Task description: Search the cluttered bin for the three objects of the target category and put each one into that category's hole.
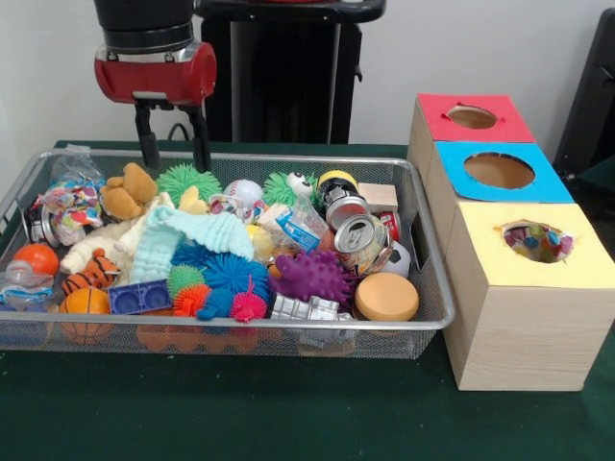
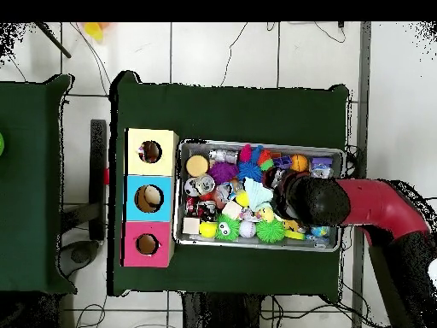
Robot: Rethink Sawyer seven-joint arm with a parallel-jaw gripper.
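While your gripper hangs over the bin, toward the end away from the boxes, its two black fingers stand apart with nothing between them, tips well above the rim. Just below and in front of them you have a brown teddy and a green spiky ball. Further toward the camera from the gripper lie a pale blue cloth, a blue spiky ball and a toy tiger. Off to the gripper's side, toward the boxes, you see a crushed can, a purple spiky ball and a tan disc. Right beside the bin wall stand three boxes in a row, each with a hole on top: red, blue, yellow. From overhead, the arm covers the bin's end away from the boxes.
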